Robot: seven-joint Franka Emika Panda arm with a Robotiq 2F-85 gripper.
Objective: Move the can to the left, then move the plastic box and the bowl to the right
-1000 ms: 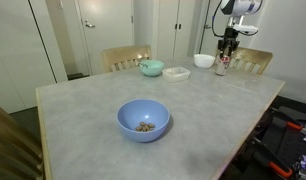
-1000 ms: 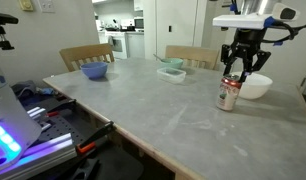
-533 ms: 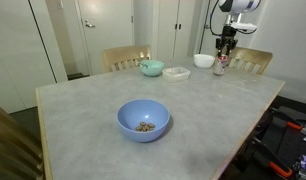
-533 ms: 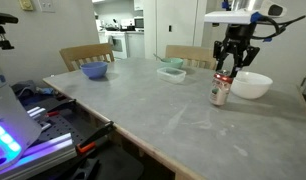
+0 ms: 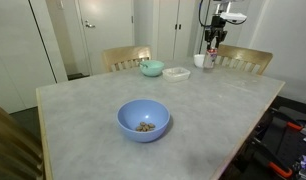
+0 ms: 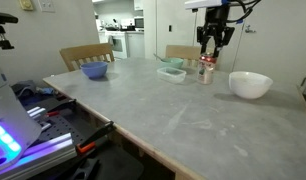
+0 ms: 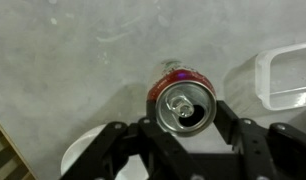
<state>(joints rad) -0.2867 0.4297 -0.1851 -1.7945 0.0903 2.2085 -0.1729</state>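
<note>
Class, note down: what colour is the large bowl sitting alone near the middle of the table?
The bowl is light blue, clearest in an exterior view.

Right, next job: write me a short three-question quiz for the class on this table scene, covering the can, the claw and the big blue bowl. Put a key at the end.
1. True or false: the can stands upright on the table.
2. Pick one. The claw is: A, clamped on the can's side; B, open above the can; C, resting on the table.
3. Fill the gap: the light-blue bowl holds a few small ___ bits.

Key: 1 false; 2 A; 3 brown.
</note>
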